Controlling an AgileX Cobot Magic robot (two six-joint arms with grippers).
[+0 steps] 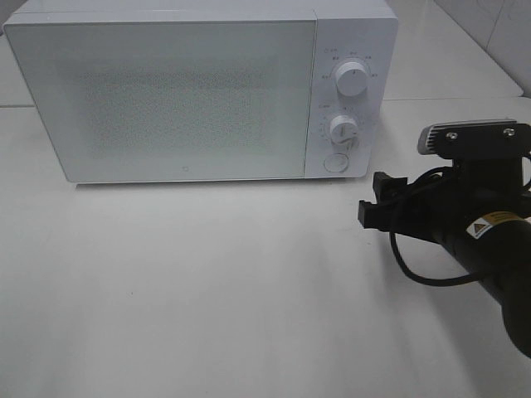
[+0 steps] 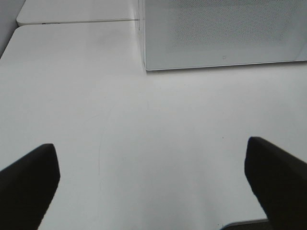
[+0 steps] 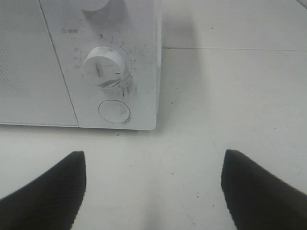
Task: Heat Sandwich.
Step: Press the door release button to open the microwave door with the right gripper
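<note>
- The right arm (image 1: 489,240) comes in from the right edge of the high view, black, with its forearm slanting up toward the left
- The right gripper (image 1: 371,206) points left, jaws spread wide with nothing between them
- The left gripper (image 2: 149,143), seen in its wrist view, has both fingers (image 2: 29,182) set far apart, holding nothing

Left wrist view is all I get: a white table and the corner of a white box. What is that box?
Observer: A microwave, with an upper knob and a lower knob on its right side.
Operator: Anything under those?
Observer: A round button, just below the lower knob.
Operator: Where is the other arm?
Observer: The right gripper is open and empty, in front of the microwave's right front corner.
</note>
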